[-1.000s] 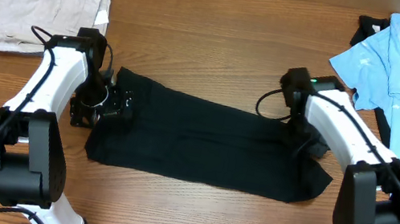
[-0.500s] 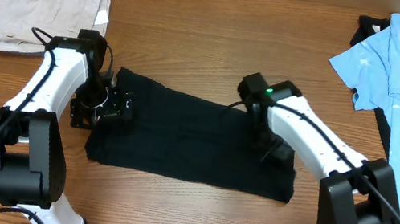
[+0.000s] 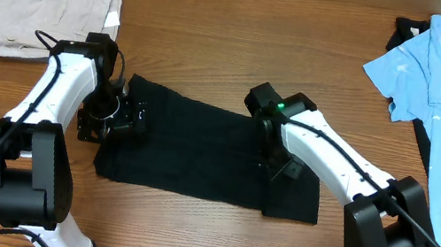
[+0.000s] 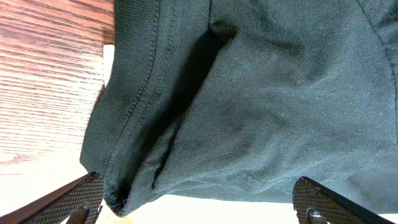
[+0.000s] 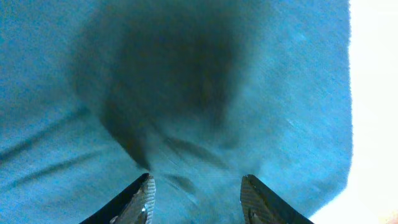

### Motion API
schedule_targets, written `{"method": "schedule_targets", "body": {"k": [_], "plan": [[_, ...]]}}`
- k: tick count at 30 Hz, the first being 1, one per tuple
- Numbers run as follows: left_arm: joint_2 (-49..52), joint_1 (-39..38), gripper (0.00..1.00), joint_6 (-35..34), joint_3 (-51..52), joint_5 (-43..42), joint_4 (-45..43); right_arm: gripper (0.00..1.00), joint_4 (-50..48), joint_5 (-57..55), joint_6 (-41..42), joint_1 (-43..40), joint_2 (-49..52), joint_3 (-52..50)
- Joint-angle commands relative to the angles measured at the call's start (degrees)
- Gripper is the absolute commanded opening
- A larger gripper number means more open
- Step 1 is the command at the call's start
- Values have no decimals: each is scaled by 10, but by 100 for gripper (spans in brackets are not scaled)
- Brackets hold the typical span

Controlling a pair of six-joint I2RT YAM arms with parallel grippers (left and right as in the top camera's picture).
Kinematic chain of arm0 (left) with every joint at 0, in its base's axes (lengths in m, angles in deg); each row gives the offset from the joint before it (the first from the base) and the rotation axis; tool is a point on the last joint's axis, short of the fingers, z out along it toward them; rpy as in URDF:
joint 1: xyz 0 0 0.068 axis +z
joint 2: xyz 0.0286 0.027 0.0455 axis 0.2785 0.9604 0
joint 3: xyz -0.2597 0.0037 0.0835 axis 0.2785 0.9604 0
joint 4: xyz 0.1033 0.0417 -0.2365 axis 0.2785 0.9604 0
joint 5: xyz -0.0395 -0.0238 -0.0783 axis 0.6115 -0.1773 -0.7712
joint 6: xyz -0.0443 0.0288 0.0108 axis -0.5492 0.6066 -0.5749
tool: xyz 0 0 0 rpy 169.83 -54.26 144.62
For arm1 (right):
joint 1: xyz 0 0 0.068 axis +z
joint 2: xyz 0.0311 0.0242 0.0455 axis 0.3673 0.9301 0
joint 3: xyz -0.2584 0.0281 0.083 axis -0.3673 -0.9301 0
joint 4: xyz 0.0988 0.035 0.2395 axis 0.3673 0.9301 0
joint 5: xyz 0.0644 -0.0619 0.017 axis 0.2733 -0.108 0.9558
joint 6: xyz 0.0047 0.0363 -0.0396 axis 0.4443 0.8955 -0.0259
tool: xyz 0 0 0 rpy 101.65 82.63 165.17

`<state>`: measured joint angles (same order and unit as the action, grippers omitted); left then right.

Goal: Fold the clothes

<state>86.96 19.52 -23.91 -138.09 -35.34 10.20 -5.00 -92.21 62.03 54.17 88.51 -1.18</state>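
Overhead: soft, limp black shirt (image 3: 198,151) on the counter (image 3: 244,38), right end effector (image 3: 279,167) part-open, left end effector (image 3: 114,116) wide, both empty, best pinched at a hemmed corner.

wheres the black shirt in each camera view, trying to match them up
Overhead: the black shirt lies folded in the middle of the table.
Left wrist: it fills most of the frame, hemmed edge at left.
Right wrist: blurred, bluish-looking cloth fills most of the frame, likely this shirt.
Shared landmark: the table, upper left in the left wrist view; right edge in the right wrist.
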Motion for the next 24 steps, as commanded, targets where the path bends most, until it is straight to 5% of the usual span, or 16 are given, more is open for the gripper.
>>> {"method": "schedule_targets", "body": {"k": [1,5,8,12,24], "plan": [[-18,-4,100,-2,3,-7,0,49,28,-5,-1,-9,-22,41],[-18,-4,100,-2,3,-7,1,52,83,-46,-1,-31,-41,80],[-18,-4,100,-2,3,-7,3,70,101,-70,-3,-64,-53,83],[-18,-4,100,-2,3,-7,7,73,91,-48,-104,-130,-52,75],[-18,-4,100,-2,3,-7,13,74,-32,374,-498,-374,-52,-34]]}}
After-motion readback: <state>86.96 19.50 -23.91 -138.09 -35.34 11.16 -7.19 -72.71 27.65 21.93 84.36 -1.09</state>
